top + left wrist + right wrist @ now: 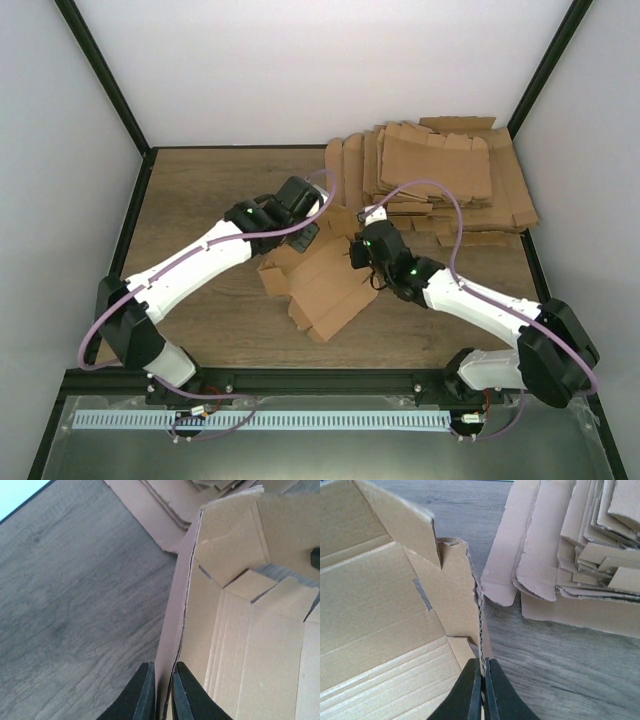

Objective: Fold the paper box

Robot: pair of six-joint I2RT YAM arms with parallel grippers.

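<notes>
The paper box [325, 285] is a partly folded brown cardboard sheet in the middle of the table, with side walls raised. My left gripper [305, 235] is at its far left side and is slightly open around an upright side wall [172, 630], one finger on each face. My right gripper [360, 252] is at its right side and is shut on the edge of another raised wall [480, 625]. The box's inner floor and tabs show in the left wrist view [250, 645] and in the right wrist view [380, 630].
A pile of flat brown cardboard blanks [440, 180] lies at the back right, close behind the box; it also shows in the right wrist view [580, 550]. Wooden tabletop [200, 200] lies to the left. Black frame posts stand at the corners.
</notes>
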